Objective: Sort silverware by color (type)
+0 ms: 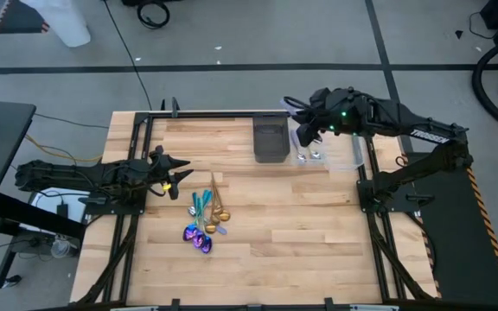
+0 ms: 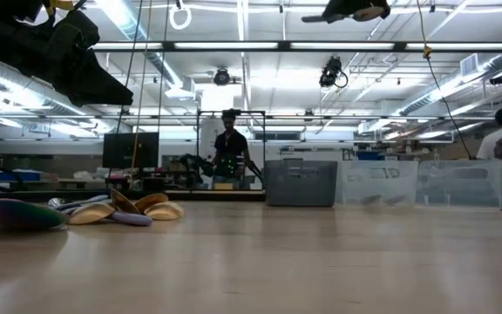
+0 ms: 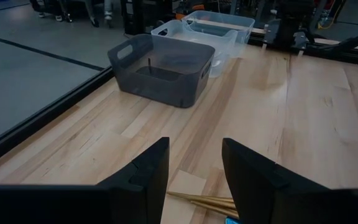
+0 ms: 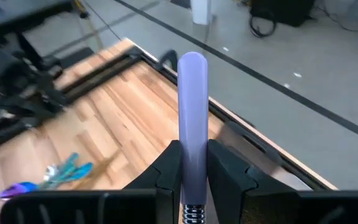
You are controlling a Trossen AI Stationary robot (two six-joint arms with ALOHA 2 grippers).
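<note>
The silverware lies in a pile (image 1: 204, 218) at the table's middle left: gold, teal and purple spoons, lying flat; it also shows in the low view (image 2: 85, 209). My left gripper (image 1: 178, 170) is open and empty just left of the pile's far end; its wrist view (image 3: 194, 168) shows gold handles (image 3: 207, 203) below the fingers. My right gripper (image 1: 305, 131) is high over the bins at the far side, shut on a pale purple-handled utensil (image 4: 192, 112). My right gripper pinches the pale utensil's slim handle (image 4: 191, 163) between its two fingers, low on the handle. The handle stands out beyond the fingertips, along the fingers, to its rounded free end (image 4: 192, 60). The utensil is lifted clear of the table; its other end is hidden behind the fingers.
A dark bin (image 1: 271, 140) stands at the far middle, with clear bins (image 1: 327, 151) to its right; small silver pieces (image 1: 309, 156) lie in one clear bin. The bins show in the left wrist view (image 3: 163, 68) too. People stand in the room behind (image 2: 229, 144).
</note>
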